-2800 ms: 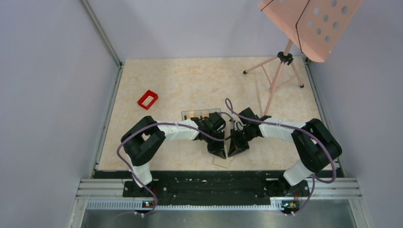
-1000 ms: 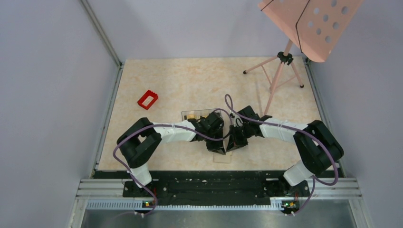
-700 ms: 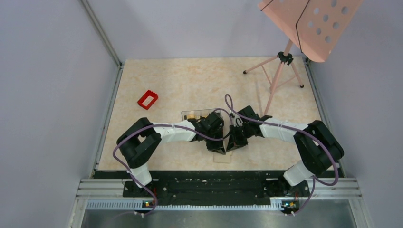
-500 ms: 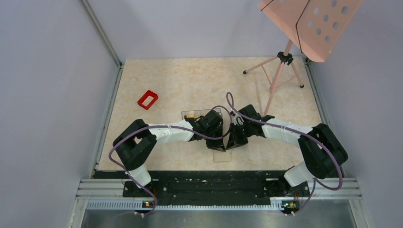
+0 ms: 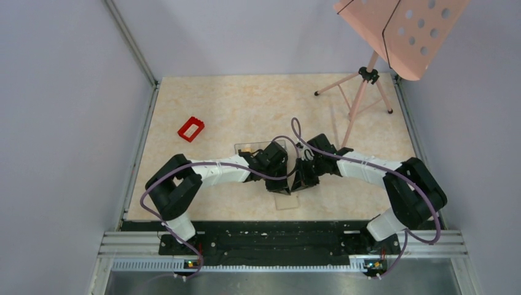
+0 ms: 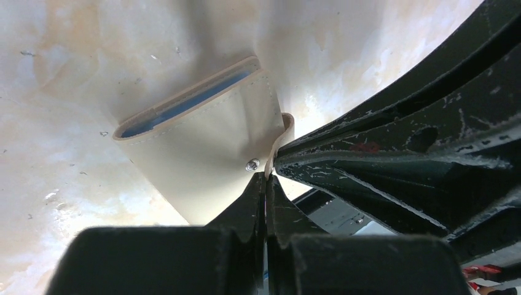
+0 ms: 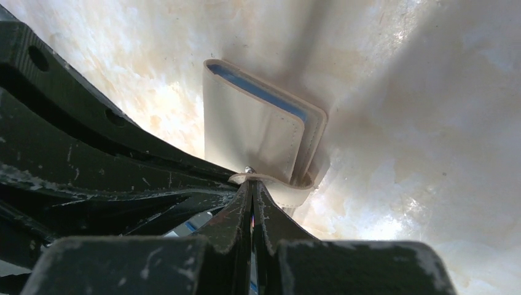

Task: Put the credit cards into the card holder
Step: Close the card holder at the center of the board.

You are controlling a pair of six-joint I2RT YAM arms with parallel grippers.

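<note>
The card holder [image 6: 203, 147] is sitting folded shut near the middle of the table's [image 5: 246, 104] front edge, between the two arms. It is showing a smooth beige-tan face with stitched borders and a strip of light blue lining along one open edge. A small metal snap button [image 6: 252, 164] is sitting at the corner nearest the fingers, and a narrow strap [image 6: 285, 126] is curling around the side edge toward it.

The left gripper [image 6: 265, 184] is pressing its fingers fully together, and its tips appear to be nipping the leather just beside the snap. The right gripper [image 7: 250, 187] is likewise squeezing tight, with the strap's end running right into its tips. The two sets of fingers are touching or nearly touching each other there.

Far left, a red frame [image 5: 191, 128] is lying well apart from everything, with bare tabletop around it. A clear box [image 5: 252, 149] is standing just behind the left wrist, crowding that side. On the near side, the holder is lying close to the table's front lip. To the right, open surface is stretching toward the music stand [image 5: 402, 31], whose legs are occupying the far right corner.
</note>
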